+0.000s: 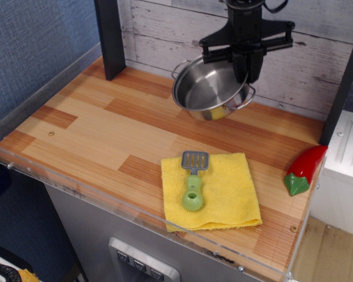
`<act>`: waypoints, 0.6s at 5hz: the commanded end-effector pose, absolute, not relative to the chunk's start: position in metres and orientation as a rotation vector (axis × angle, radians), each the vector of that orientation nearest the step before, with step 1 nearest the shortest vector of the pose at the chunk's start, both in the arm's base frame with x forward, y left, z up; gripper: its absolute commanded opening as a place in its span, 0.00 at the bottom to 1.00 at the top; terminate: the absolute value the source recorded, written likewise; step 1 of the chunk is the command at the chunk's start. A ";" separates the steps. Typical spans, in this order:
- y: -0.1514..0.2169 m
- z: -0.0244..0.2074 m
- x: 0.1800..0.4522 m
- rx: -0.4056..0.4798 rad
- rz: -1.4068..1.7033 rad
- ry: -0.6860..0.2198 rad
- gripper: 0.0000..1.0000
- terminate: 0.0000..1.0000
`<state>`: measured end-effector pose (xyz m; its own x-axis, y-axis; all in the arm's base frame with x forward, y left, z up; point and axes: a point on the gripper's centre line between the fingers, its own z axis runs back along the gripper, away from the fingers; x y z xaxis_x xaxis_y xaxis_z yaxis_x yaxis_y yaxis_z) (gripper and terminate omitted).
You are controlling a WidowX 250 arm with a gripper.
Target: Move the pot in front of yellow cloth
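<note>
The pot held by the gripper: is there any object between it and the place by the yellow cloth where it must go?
Nothing visible blocks it. The pot hangs tilted from the gripper above bare wood. The spatula lies on the yellow cloth, off the path.

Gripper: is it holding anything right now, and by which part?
Yes. The gripper holds the pot by its far right rim, jaws pinching the wall; the pot hangs tilted above the counter.

Pot (212,89) at back centre of table (94,132), tilted, gripper (245,66) on its right rim. Cloth (223,197) near front edge, right of centre, well apart from pot. Spatula (193,186) lies on cloth's left part. Pepper (304,168) right of cloth, at table's right edge.
</note>
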<state>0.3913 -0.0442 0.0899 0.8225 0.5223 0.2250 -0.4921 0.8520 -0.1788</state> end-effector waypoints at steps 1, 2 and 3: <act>-0.060 0.080 0.388 -0.115 0.452 -0.265 0.00 0.00; -0.070 0.067 0.391 -0.119 0.423 -0.253 0.00 0.00; -0.076 0.059 0.392 -0.111 0.405 -0.233 0.00 0.00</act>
